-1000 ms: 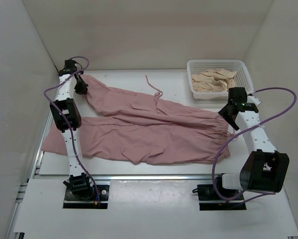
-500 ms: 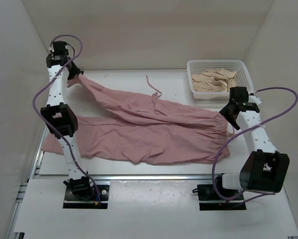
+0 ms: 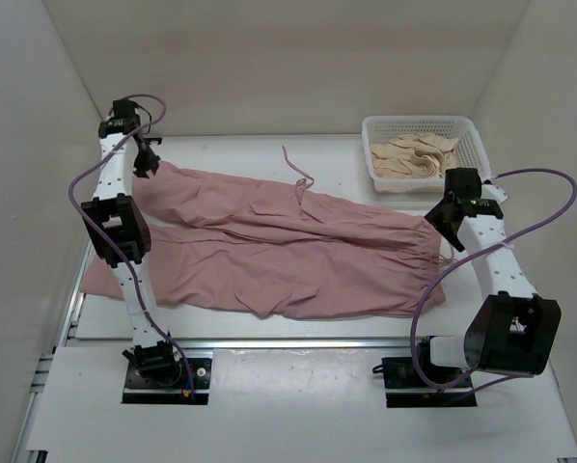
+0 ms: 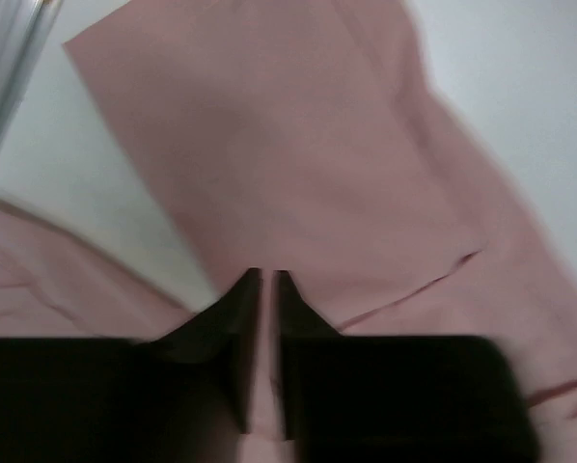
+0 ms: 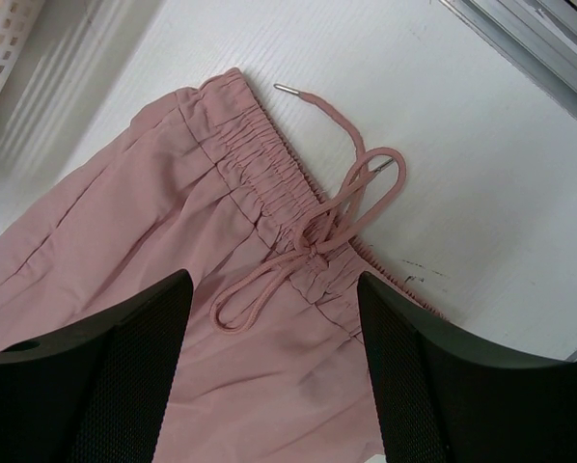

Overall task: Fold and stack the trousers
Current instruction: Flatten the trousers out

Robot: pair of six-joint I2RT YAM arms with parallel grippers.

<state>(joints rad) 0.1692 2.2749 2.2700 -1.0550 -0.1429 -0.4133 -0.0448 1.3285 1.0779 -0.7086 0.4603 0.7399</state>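
Trousers (image 3: 298, 256) looked soft, matt cloth, lightly creased; the waistband (image 5: 269, 164) puckered into tight ribs. Drawstring (image 5: 317, 100) was a smooth woven cord, its tip (image 5: 288, 89) shiny metal. Table (image 5: 443, 145) read matt white, smooth. Basket (image 3: 419, 122) was white plastic lattice, the beige cloth (image 3: 414, 156) inside crumpled and matt.

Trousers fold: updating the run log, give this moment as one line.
left gripper: nearly shut over trousers leg | right gripper: open over drawstring | trousers: spread out, unfolded | basket: beige garments

Overhead view wide; wrist views close, trousers (image 3: 288, 251) shared.
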